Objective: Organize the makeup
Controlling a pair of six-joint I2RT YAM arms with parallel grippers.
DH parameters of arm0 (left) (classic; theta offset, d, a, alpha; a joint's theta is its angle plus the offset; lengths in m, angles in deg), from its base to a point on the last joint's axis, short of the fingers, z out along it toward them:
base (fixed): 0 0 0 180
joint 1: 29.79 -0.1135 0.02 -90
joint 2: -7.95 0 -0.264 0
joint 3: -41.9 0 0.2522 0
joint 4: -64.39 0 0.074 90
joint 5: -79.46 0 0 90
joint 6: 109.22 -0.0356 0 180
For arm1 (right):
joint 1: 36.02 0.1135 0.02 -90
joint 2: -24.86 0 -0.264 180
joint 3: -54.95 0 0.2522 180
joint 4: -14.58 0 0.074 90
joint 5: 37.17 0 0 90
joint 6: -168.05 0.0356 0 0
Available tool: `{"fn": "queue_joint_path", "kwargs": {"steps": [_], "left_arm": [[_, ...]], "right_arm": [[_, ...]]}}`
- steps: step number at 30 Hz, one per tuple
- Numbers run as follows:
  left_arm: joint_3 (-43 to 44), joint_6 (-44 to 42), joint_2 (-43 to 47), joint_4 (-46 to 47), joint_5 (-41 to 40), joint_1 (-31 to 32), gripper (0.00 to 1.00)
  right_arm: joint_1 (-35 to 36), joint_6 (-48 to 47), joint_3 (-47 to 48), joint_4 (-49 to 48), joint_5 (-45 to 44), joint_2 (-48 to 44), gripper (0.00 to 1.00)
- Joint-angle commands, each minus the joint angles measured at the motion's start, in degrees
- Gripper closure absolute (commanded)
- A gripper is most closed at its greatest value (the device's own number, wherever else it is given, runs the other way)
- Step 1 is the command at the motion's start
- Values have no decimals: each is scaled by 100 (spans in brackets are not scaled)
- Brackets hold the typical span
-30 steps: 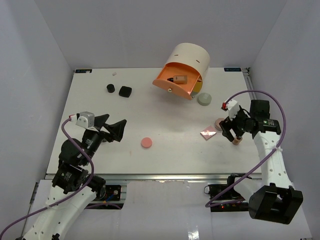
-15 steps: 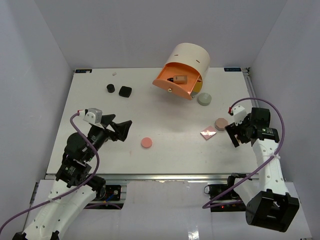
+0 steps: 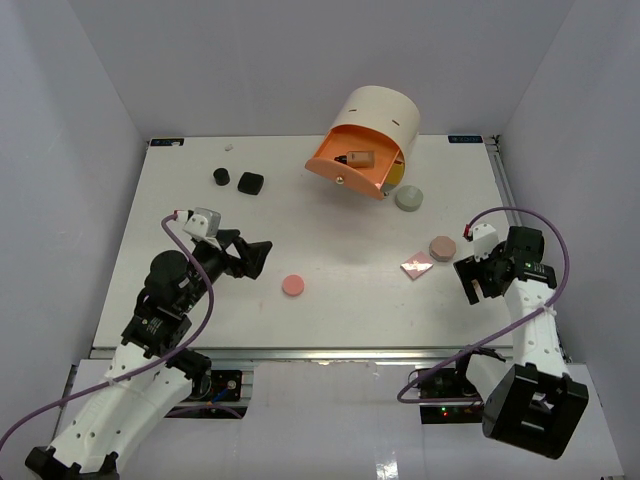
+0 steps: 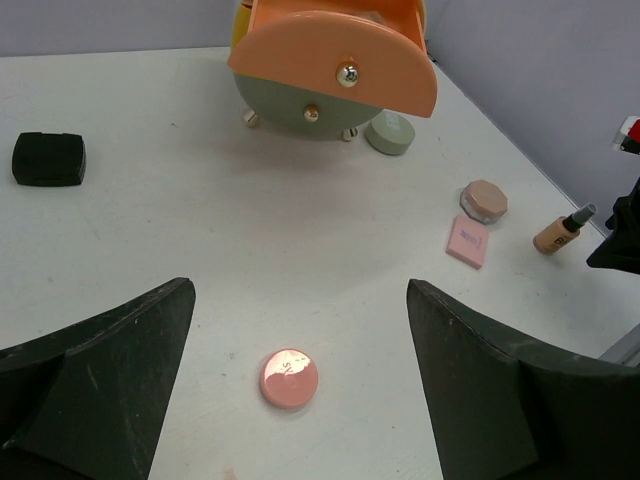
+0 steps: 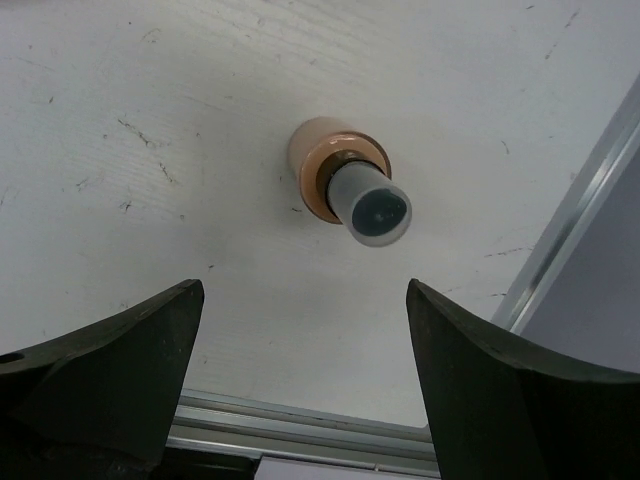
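No legible text (mark on pink compact (image 4: 289,378) blurred)

The white tabletop (image 3: 340,230) has a pink round compact (image 3: 293,285) near the middle. On the right lie a pink square palette (image 3: 417,265), a tan compact (image 3: 442,246) and a grey-green compact (image 3: 408,198). A small bottle (image 4: 558,233) stands near the right edge. A round black jar (image 3: 221,177) and a square black case (image 3: 250,182) sit at the back left. A big cream box (image 3: 375,120) stands at the back.

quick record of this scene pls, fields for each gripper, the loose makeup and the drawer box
left gripper: open, empty, pink round compact on the table ahead of it
right gripper: open, above the upright dark-capped bottle, not touching it
near right arm: tan compact and pink square palette, close together
beside box: grey-green compact
far left: round black jar, square black jar
cream box: orange drawer open, small brown bottle inside
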Motion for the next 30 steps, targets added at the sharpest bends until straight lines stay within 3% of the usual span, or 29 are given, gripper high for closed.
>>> {"fn": "queue_joint_path", "kwargs": {"steps": [1,10,15,20,22,28,30], "left_arm": [[-15,-13,-50,68,125,-24,2],[-15,-22,-100,78,212,-24,2],[-24,-22,-106,105,329,-24,2],[-14,-22,-82,123,414,-24,2],[-6,-18,-57,127,455,-24,2],[-6,-4,-2,132,575,-24,2],[-6,9,23,149,624,-24,2]], "right_arm": [[-64,-184,-1,-569,383,602,12],[-64,19,196,-1345,330,1746,16],[-58,51,98,-1784,353,2125,28],[-64,50,71,-1853,419,2282,50],[-68,14,55,-1849,480,2251,64],[-64,-174,66,-1489,776,1907,89],[-64,-295,137,-1319,942,1732,92]]}}
